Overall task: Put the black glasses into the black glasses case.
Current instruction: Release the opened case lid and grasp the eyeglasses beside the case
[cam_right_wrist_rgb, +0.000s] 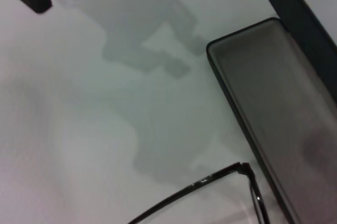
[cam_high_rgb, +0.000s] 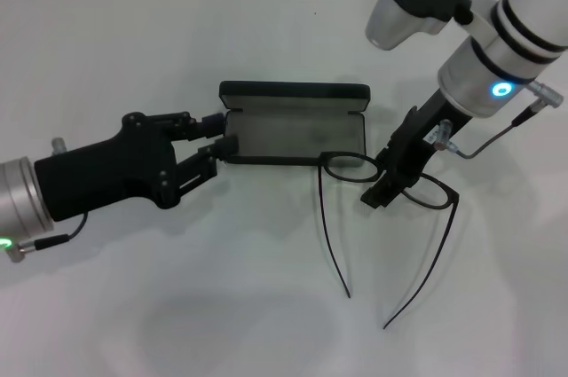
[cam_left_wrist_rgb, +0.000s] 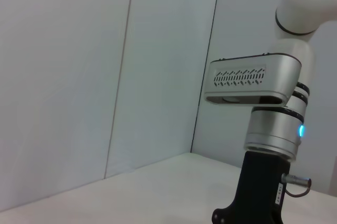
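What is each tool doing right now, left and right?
Left tool: open, fingers in the air, clear of the black glasses case.
Right tool: on the bridge of the black glasses; grip cannot be told.

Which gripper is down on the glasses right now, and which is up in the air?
The right gripper is over the black glasses at their bridge. The left gripper is up in the air, clear of the open black glasses case.

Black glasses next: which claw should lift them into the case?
Right. The right claw is already down at the bridge of the black glasses, beside the open black glasses case. The left claw is in the air, not touching the case.
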Robot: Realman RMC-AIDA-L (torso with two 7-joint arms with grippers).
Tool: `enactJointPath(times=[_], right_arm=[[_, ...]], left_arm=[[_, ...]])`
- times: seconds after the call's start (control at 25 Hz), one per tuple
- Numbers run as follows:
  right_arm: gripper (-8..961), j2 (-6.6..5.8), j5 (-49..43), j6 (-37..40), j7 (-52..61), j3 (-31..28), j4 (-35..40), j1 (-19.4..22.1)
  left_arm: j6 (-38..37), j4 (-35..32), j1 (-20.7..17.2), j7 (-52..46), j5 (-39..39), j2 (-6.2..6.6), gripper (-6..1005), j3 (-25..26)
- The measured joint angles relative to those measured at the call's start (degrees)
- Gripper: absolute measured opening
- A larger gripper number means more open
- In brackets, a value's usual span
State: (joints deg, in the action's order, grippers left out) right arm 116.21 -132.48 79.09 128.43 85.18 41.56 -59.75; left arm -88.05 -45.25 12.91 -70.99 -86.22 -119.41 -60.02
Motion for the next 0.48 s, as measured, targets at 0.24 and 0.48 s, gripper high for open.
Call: enactJointPath(times=[0.24,0.48], right_arm=[[542,-0.02,0.83,-1.24,0.73,0.49,-2.23,-0.82],[509,-0.02,0.92,-2.0,1.35,0.67,-2.67,-0.43]], left_arm=[[-0.01,1.04,-0.08,0.83,-0.15,0.05,297,0.0],[0.0,2.38,0.53,1.09,-0.25,0.24,295,0.0]])
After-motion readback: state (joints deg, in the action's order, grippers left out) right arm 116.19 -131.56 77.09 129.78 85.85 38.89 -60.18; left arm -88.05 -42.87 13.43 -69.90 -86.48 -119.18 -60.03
